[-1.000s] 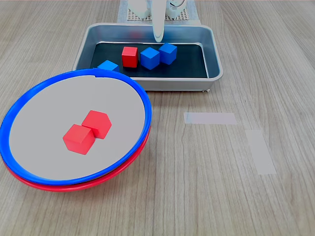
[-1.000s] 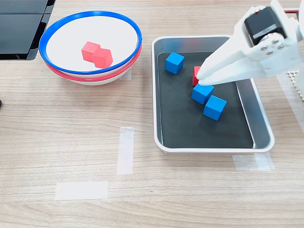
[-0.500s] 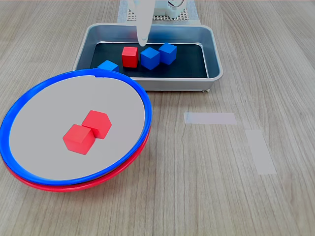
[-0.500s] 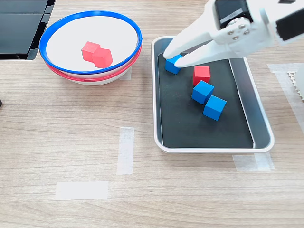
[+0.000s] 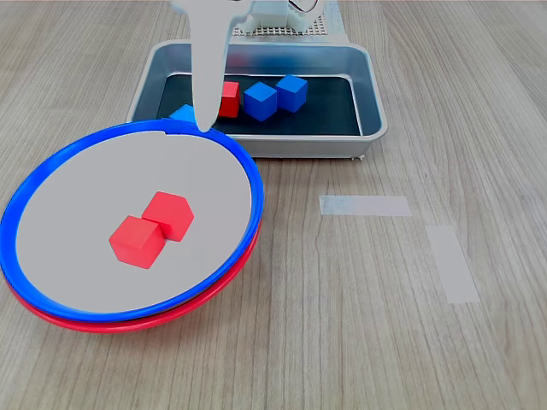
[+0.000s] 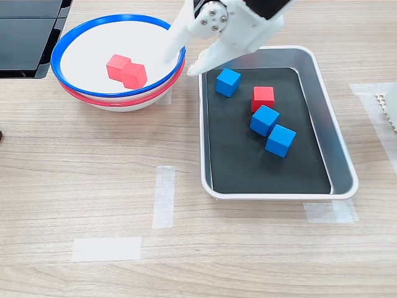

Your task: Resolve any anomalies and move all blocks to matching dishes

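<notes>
- While the gripper (image 6: 180, 65) is hanging over the near rim of the stacked dishes in the second exterior view, its two white fingers are standing apart with nothing between them; the arm behind it is running off the top edge.
- The first exterior view is showing only one pale finger (image 5: 205, 77), so the gap is not showing there.
- The blue-rimmed dish (image 6: 74, 37) is sitting nested inside the red-rimmed dish (image 6: 93, 99), which is hiding all but a crescent of the red rim.
- Two red blocks (image 6: 126, 70) are lying touching each other in the top dish.
- The silver tray (image 6: 344, 167) is holding three blue blocks (image 6: 228, 82) and one red block (image 6: 263, 98).
- In the first exterior view, the blue rim is covering most of one blue block (image 5: 183, 113), and the finger is cutting off part of the red one.
</notes>
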Controlling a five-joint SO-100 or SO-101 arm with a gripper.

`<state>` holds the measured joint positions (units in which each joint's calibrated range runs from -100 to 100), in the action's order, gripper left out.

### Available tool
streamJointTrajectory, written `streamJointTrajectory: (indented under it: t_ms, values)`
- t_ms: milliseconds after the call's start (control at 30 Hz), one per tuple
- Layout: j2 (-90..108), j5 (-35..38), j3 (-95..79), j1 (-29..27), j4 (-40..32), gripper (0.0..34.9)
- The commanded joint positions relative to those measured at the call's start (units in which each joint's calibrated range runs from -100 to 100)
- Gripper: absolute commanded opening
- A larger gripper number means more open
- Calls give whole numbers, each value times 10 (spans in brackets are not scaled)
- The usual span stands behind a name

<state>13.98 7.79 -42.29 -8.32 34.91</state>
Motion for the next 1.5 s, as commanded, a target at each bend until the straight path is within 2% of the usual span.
streamJointTrajectory:
  t_ms: [0,467,800,1400,1467]
  values:
    - [-29,0,71,-16,19,119]
    - [-73,7,124,-31,29,113]
    - [-97,30,142,-48,27,135]
    - [-168,66,140,-63,-94,128]
    - [-172,69,144,-63,-97,99]
